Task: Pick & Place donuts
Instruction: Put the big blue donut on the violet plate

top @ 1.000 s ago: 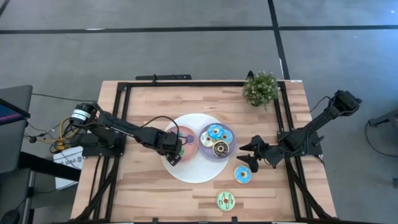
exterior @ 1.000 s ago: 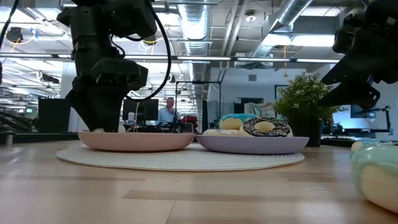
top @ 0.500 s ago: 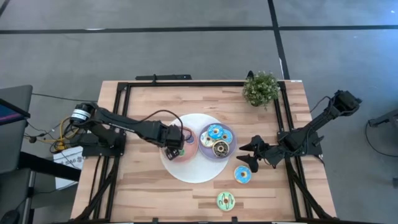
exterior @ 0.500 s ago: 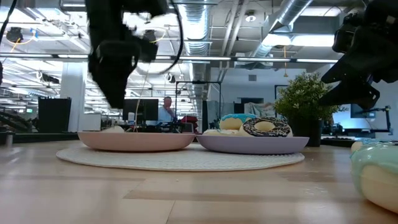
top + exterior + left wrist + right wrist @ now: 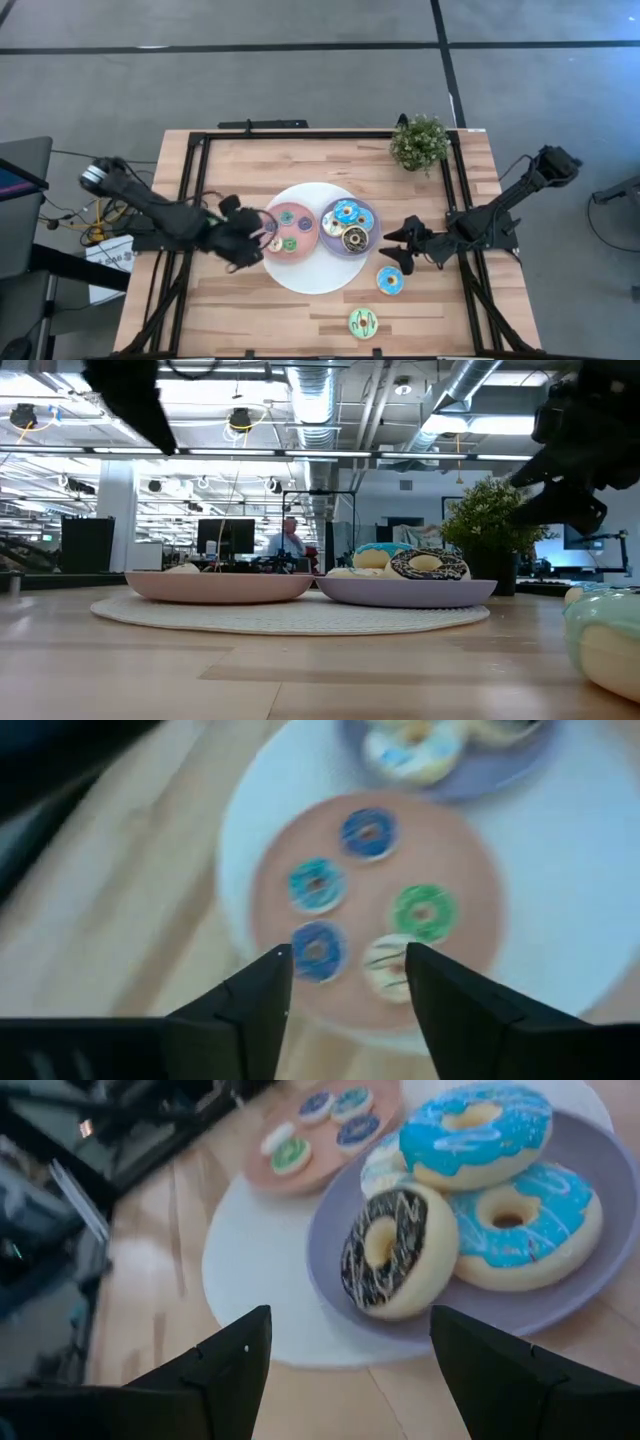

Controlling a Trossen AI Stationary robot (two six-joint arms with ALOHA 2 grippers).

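A pink plate (image 5: 288,230) holds several small donuts (image 5: 422,912), iced blue, teal, green and white. Beside it, a purple plate (image 5: 365,215) carries two big blue donuts (image 5: 470,1130), a white one and a brown one (image 5: 395,1250). Both plates rest on a round white mat (image 5: 310,275). A blue donut (image 5: 390,281) and a green donut (image 5: 364,322) lie on the bare wood near the front. My left gripper (image 5: 347,955) hangs open and empty above the mat's left edge (image 5: 258,238). My right gripper (image 5: 395,250) waits open and empty, right of the purple plate.
A small potted plant (image 5: 420,142) stands at the table's far right. A black frame (image 5: 200,135) runs along the table's edges. Bare wood lies on the near left and along the far side.
My left gripper has risen off the pink plate and drawn back toward the table's left edge, rolling as it went. It now hangs high, over the mat's left rim. The small donuts stay on the pink plate.
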